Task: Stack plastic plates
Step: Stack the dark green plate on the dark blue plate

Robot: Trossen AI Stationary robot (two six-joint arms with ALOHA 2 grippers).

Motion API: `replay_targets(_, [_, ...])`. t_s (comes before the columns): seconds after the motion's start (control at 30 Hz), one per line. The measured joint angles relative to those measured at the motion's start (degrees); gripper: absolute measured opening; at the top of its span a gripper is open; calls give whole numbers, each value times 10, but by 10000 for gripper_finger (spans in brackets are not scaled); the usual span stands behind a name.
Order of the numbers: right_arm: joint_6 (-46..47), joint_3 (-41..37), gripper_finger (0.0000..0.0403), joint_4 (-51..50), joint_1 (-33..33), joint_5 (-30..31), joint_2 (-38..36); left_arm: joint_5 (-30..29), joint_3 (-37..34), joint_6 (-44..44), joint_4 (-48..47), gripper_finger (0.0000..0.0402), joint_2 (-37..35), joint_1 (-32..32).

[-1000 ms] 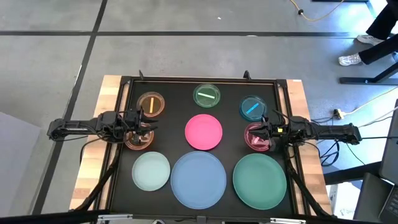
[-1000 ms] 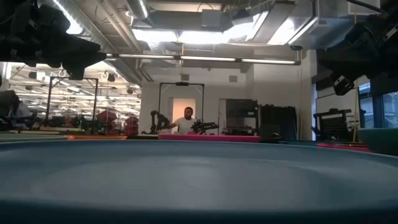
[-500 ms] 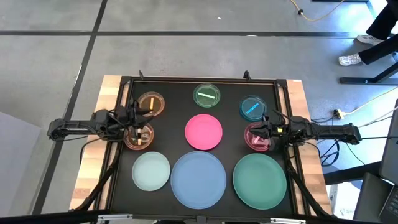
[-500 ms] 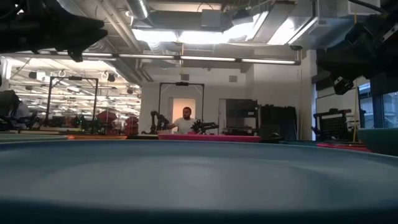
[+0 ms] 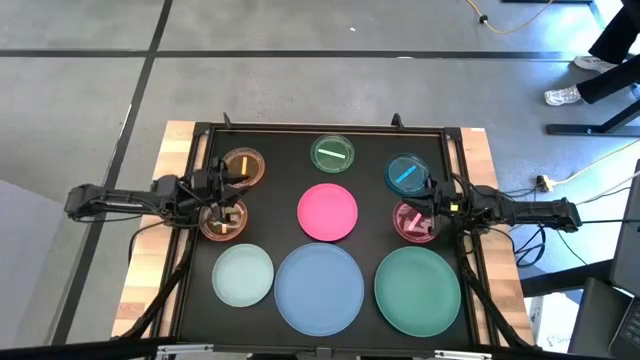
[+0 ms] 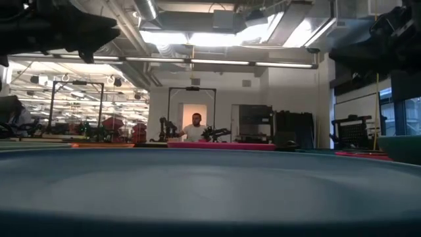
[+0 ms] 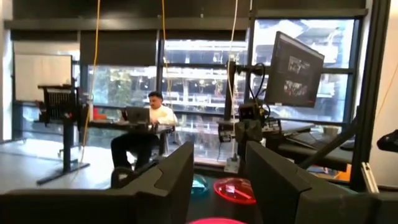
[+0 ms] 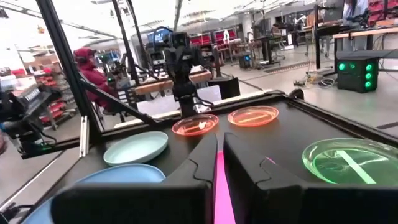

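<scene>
**Both arms draw back from the small dishes, nothing stacked yet**

Since a second ago both grippers have risen and shifted toward the back of the bench; the left gripper (image 5: 222,197), which sat over the small orange plate (image 5: 223,221), is now over that plate's back rim, and the right gripper (image 5: 437,207) has uncovered most of the small pink plate (image 5: 413,221). The left gripper's fingers (image 7: 169,177) stand apart with nothing between them; the right gripper's fingers (image 8: 249,163) are almost together, only a thin gap showing, and hold nothing.

Nearest the front of the bench (image 5: 180,140) lie the pale mint plate (image 5: 243,275), the large blue plate (image 5: 319,287) and the large green plate (image 5: 418,289), side by side; the middle row has the small orange plate, the medium pink plate (image 5: 327,212) and the small pink plate; farthest back sit a second small orange plate (image 5: 242,166), the small green plate (image 5: 333,153) and the small blue plate (image 5: 405,173). All nine plates lie singly, none on another.

The step in hand looks like the very start, choosing a first dish; the next move probably calls for one gripper to come down on a plate's rim, pinch it and carry it onto a larger one, likely the blue.
</scene>
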Motion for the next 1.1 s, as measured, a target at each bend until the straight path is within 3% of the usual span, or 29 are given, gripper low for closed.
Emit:
replay_targets(0.3, [-43, 0, 25, 38, 0, -6, 0, -12, 100, -44, 1, 141, 213, -4])
replay_targets(0.47, [-113, 0, 25, 42, 0, 14, 1, -26, 172, -52, 2, 141, 354, -22])
replay_targets(0.9, [-260, 5, 25, 64, 0, 20, 28, -93, 413, -114, 9, 141, 678, -96])
replay_targets(1.1, [-261, 5, 25, 93, 0, 1, 28, -99, 542, -151, -9, 141, 814, -112])
